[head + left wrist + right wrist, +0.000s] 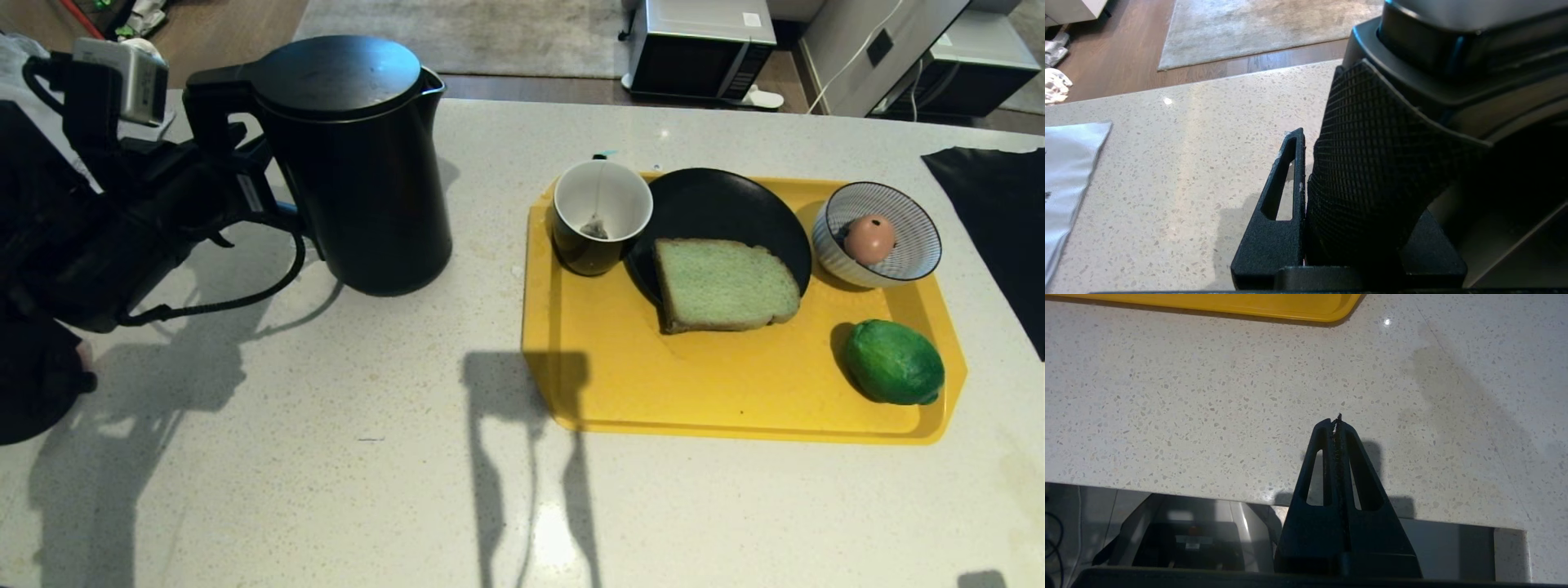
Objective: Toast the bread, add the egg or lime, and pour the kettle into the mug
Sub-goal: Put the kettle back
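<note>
Left gripper (1355,196) is at the kettle (359,163) handle (1384,171), fingers (1282,196) clamped on its textured grip from both sides; in the head view the left arm comes in from the left behind the kettle. Kettle is held upright above the speckled white counter (326,457), lid shut, left of the yellow tray (702,392) and apart from it. On the tray: black mug (600,214) with a tea bag (594,227) inside, touching a black plate (718,208); bread (722,284) lying flat, mostly on the plate; striped bowl (880,234) holding an egg (869,238); lime (892,362) at the tray's near right corner. Open counter lies between kettle and mug. Right gripper (1338,428) hangs over the counter's near edge, fingers pressed together, holding nothing, tray edge (1249,306) beyond it. A white cloth (1065,171) lies on the counter beside the left gripper.
</note>
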